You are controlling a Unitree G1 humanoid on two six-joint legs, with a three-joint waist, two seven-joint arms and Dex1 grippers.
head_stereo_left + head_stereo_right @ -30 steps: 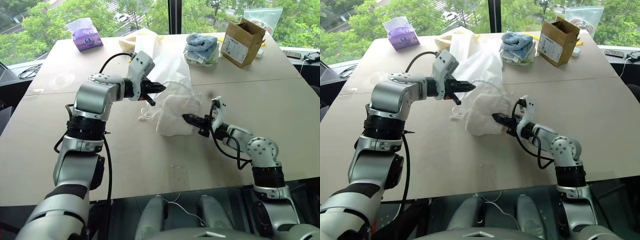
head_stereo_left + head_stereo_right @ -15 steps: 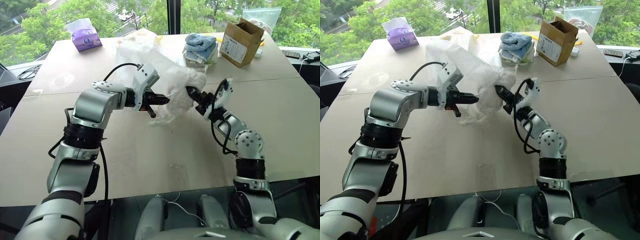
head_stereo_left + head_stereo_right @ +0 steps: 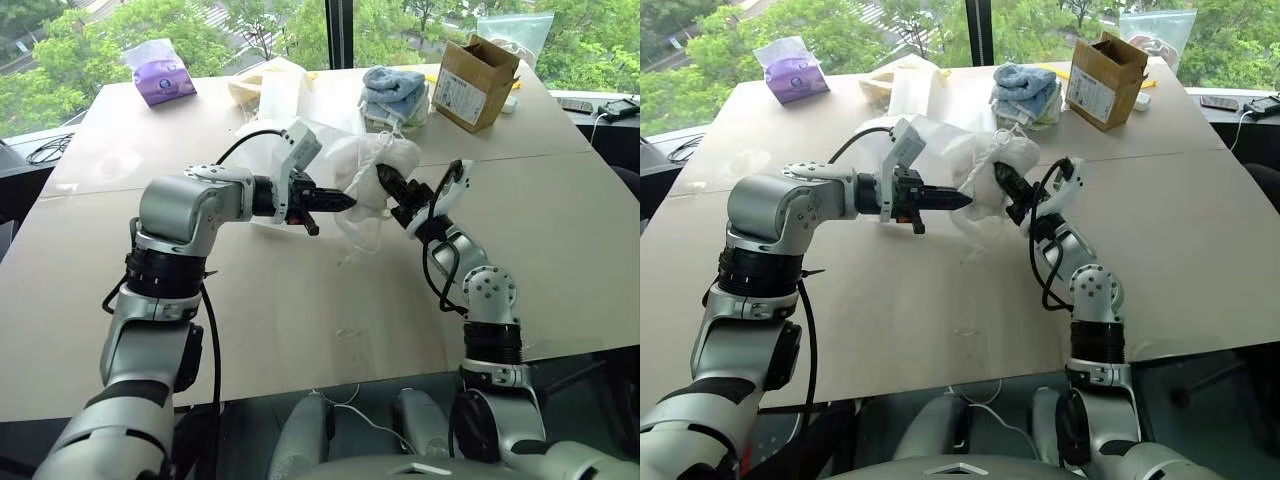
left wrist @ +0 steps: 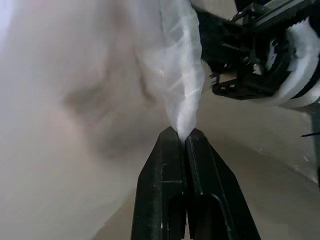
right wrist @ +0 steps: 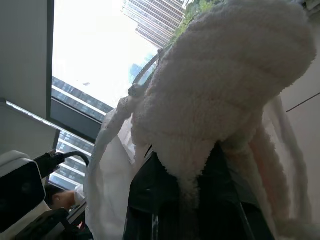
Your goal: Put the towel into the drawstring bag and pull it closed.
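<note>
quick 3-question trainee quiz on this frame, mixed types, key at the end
1. True or false: the left gripper is shut on a fold of the drawstring bag.
2. What does the right gripper hold? A) the cardboard box; B) the towel; C) the purple tissue pack.
3. Fill in: the stacked blue cloths lie at the far side of the table, just to the ___ of the cardboard box in the head views.

Key: 1 true; 2 B; 3 left.
</note>
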